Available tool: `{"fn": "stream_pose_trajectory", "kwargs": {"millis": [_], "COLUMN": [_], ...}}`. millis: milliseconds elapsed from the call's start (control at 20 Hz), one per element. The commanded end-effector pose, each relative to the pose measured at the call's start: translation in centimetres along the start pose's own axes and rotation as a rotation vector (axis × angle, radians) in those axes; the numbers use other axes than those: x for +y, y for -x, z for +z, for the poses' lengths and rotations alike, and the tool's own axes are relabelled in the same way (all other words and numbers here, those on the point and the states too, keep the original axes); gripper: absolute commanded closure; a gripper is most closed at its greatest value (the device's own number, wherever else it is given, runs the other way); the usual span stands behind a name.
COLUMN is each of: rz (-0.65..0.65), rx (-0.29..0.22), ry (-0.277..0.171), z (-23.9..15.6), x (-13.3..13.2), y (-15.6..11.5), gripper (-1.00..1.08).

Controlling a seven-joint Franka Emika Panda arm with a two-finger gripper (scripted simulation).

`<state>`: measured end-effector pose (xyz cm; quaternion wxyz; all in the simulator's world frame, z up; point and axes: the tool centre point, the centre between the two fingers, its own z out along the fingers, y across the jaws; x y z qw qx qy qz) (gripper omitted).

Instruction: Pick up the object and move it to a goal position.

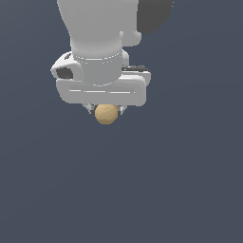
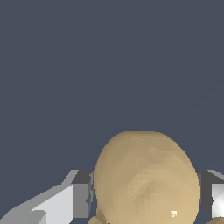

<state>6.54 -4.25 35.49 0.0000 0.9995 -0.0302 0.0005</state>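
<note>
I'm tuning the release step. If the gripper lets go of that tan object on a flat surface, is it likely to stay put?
Possibly. The object looks rounded but uneven, with smaller lumps sticking out, so it may not roll freely once freed. It is much narrower than the gripper, whose fingers flank it on both sides, so contact is likely small and a loose squeeze might let it slip. It shows no denting, suggesting stiffness.

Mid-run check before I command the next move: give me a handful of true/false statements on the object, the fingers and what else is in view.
1. The tan object sits between the fingers of the gripper. True.
2. The object is wider than the white gripper body. False: it is much narrower than the body above it.
3. In the wrist view the object shows a finger on each side. True.
4. The object lies well away from the gripper in the exterior view. False: it is right under the gripper, between the fingers.
5. A second tan object lies on the surface. False: only one tan object is visible against a plain dark background.
</note>
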Motion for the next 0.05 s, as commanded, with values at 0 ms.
{"fn": "stream_pose_trajectory", "kwargs": {"millis": [0], "rz": [0.000], "rx": [-0.001], "ry": [0.000], "z": [-0.16], "x": [0.04], "y": [-0.03], "gripper": [1.08]}}
